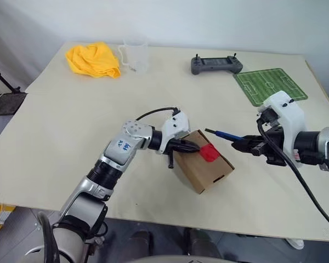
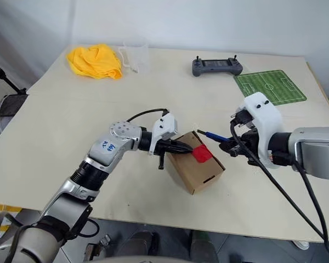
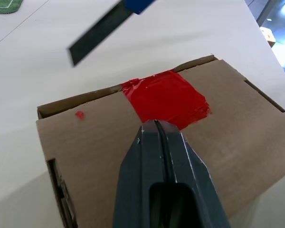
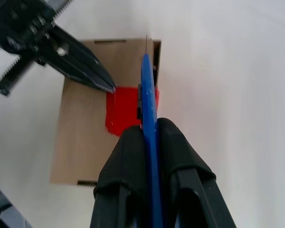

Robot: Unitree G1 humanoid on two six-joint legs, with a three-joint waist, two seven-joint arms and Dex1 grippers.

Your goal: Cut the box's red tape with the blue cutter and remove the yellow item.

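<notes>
One crumpled yellow item (image 1: 93,59) lies soft at the worktop's (image 1: 71,126) far left corner. The left tool (image 1: 194,147), pinched shut and empty, rests on one brown cardboard box (image 1: 203,170) beside its glossy red tape (image 1: 208,153). Right tool (image 1: 245,146) clamps one slim blue cutter (image 1: 226,133), tip near the box.

Left arm: you have it stretched from lower left toward the middle, forearm angled up and to the right.
Left claw (image 1: 196,147): your fingers are pressed together, tips resting on the box (image 1: 204,171) by the red tape (image 1: 208,153), seemingly touching.
Right arm: you bring it in from the right edge, wrist roughly level.
Right claw (image 1: 242,144): you have it clamped on the blue cutter (image 1: 225,134), which points left toward the box.
</notes>
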